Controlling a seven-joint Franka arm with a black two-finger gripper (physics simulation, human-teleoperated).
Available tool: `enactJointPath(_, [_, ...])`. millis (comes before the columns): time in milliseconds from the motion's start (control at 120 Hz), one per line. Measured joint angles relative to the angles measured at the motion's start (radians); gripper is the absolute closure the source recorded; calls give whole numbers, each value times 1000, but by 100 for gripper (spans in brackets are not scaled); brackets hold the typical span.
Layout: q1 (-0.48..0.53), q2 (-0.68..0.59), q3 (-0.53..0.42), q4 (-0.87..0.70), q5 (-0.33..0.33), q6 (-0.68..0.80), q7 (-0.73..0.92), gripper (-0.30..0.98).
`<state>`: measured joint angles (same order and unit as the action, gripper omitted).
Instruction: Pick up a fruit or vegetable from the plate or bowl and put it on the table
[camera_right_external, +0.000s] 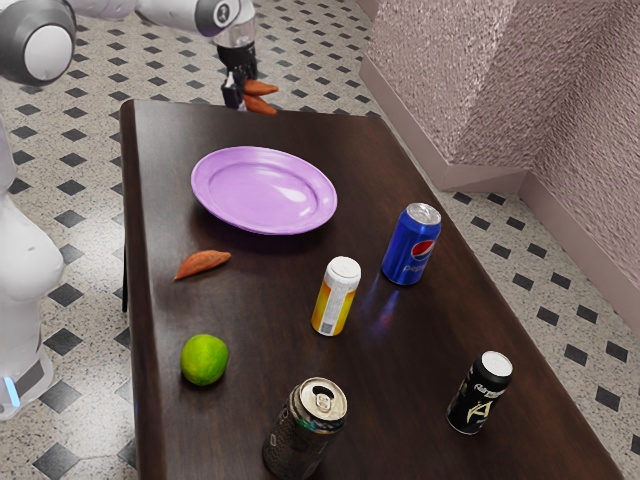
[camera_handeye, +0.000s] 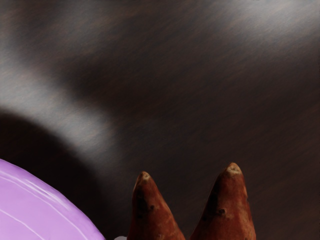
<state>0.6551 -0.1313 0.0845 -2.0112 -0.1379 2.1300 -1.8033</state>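
At the far end of the table (camera_right_external: 165, 180), the black gripper (camera_right_external: 240, 92) is shut on two tapered orange-brown sweet potatoes (camera_right_external: 261, 88), which jut out toward the exterior view's right. Their pointed tips rise from the lower edge of the wrist view, one sweet potato (camera_handeye: 222, 215) beside the other (camera_handeye: 151, 215). The purple plate (camera_right_external: 265, 190) shows a bare surface; part of the plate (camera_handeye: 35, 210) is in the wrist view too. A third sweet potato (camera_right_external: 203, 263) lies directly on the table, near the plate.
A green lime (camera_right_external: 204, 360) lies near the table edge at the exterior view's left. Standing on the table are a yellow-white can (camera_right_external: 335, 297), a blue Pepsi can (camera_right_external: 410, 245), a black can (camera_right_external: 479, 395) and a dark open-topped can (camera_right_external: 303, 430).
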Motion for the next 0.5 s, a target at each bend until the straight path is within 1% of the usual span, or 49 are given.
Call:
enactJointPath(17, [-2,0,3,0,0,0,4,57])
enactJointPath(108, [4,2,29,0,-10,0,39,32])
enactJointPath(167, [7,2,38,0,-14,0,61,21])
enactJointPath(242, [4,-1,42,0,-16,-1,86,12])
enactJointPath(333, [-4,-7,43,-1,-20,-1,112,7])
enactJointPath(375, [-11,-14,42,11,-61,-2,114,5])
enactJointPath(400, [-31,-24,40,21,-85,-6,101,4])
enactJointPath(425, [-77,-36,37,61,-90,-28,72,3])
enactJointPath(500, [-249,-46,33,270,-82,-193,-24,2])
